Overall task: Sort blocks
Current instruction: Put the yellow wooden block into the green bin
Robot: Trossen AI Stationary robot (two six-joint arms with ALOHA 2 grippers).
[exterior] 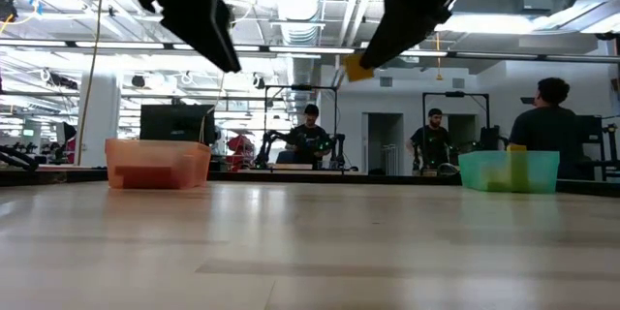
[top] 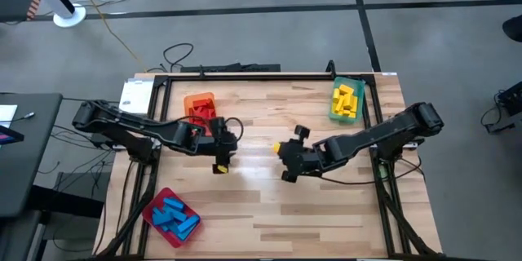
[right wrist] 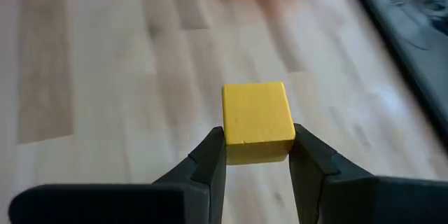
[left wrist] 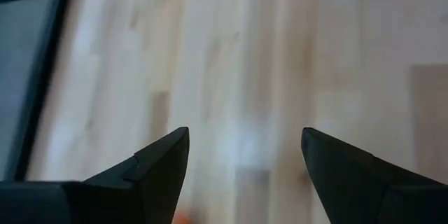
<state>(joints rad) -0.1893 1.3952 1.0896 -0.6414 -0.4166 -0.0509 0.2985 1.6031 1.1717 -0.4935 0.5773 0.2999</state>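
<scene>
Starting at the left, we see the left tool [top: 220, 157] hanging above bare worktop [top: 269, 204] with its fingers spread wide and nothing between them; we judge it free for its next job. Just behind it sits the orange tray [top: 200, 108] with red blocks [top: 201, 114] inside, and well to its near-left side the red tray [top: 171, 216] holds the blue blocks [top: 173, 214]. Moving right, the right tool [right wrist: 257, 155] is closed narrow on a single yellow block [right wrist: 257, 114], lifted clear of the worktop, which we take as carriage toward its matching colour. The green tray [top: 345, 101], behind and to the right of that tool, already contains a heap of yellow blocks [top: 348, 98].
</scene>
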